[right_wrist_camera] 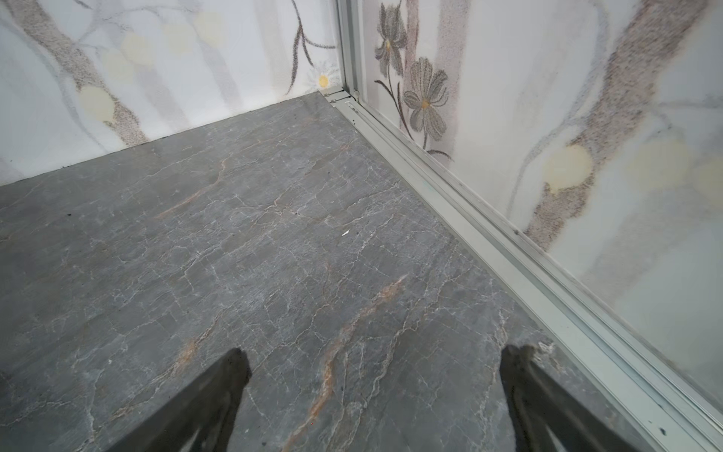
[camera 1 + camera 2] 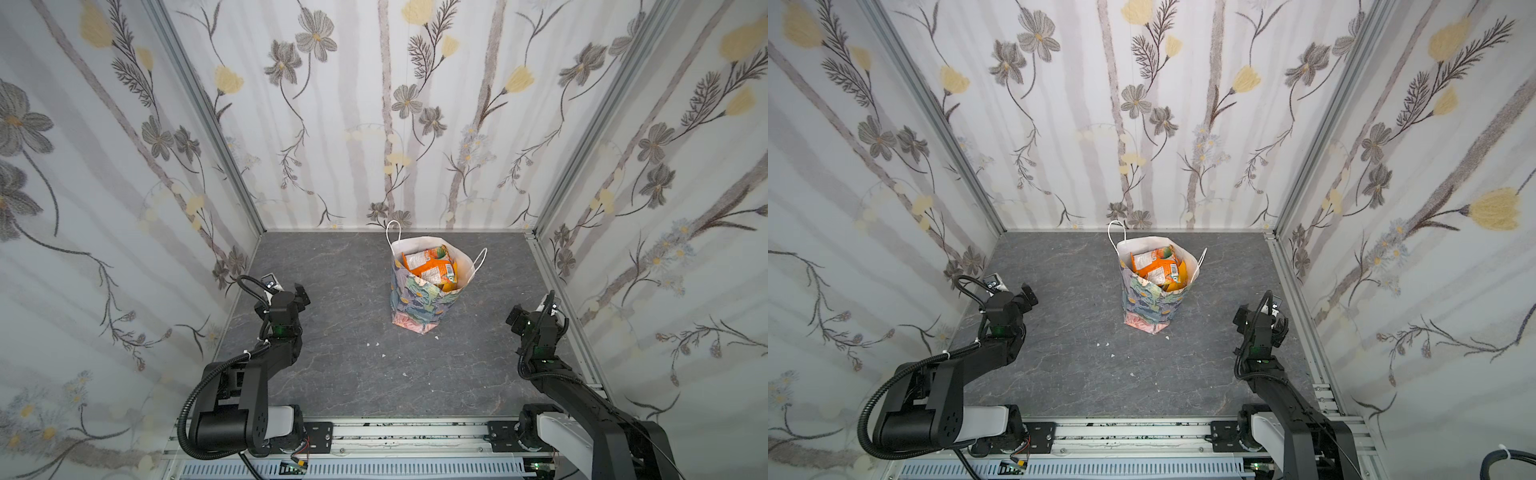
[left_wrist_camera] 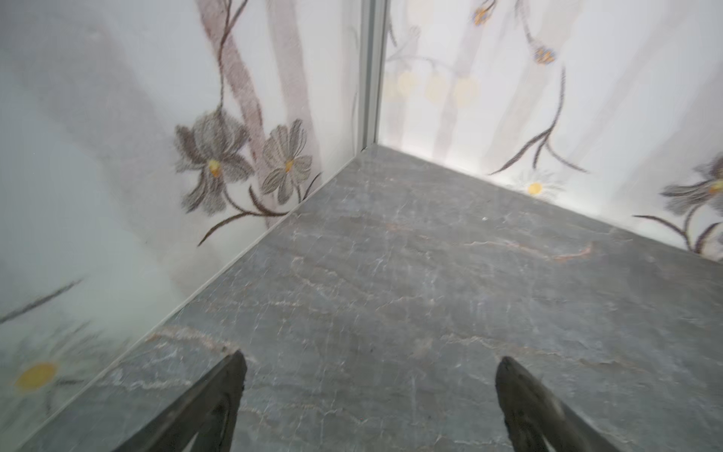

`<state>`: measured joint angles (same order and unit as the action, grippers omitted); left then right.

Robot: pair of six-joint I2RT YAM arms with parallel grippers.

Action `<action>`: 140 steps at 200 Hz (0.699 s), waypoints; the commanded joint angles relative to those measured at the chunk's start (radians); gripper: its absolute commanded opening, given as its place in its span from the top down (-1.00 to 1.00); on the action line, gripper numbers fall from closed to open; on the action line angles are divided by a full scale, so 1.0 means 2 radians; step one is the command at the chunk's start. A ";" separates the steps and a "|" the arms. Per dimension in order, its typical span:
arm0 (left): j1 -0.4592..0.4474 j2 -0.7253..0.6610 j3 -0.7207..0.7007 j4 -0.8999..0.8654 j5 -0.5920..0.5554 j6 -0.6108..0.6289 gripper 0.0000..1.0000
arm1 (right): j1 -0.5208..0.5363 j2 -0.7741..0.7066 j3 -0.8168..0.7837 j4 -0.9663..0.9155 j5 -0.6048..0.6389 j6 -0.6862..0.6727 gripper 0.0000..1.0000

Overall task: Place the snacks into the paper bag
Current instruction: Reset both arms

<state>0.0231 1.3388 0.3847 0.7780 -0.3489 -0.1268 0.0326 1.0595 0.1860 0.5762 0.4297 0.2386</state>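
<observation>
We see our left gripper (image 3: 371, 362) spread wide and empty above the grey table (image 3: 391, 254), and our right gripper (image 1: 375, 354) equally wide, holding nothing. Well apart from both, toward the back, the floral paper bag (image 2: 415, 303) stands upright with orange snacks (image 2: 432, 266) inside, though we cannot count them.

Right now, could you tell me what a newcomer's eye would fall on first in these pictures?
The floral bag stands upright mid-table, toward the back of the grey table, with orange snacks showing in its open top. The left gripper and right gripper hang open and empty at either side, apart from it. A few white scraps lie in front of the bag.
</observation>
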 commanded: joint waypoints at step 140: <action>-0.022 0.124 -0.071 0.275 0.126 0.036 -1.00 | -0.002 0.223 -0.002 0.384 -0.234 -0.129 -0.99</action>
<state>-0.0181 1.5829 0.2436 1.2602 -0.0917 -0.0742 0.0311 1.5017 0.1688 1.3235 0.0017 -0.0013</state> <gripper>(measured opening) 0.997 0.995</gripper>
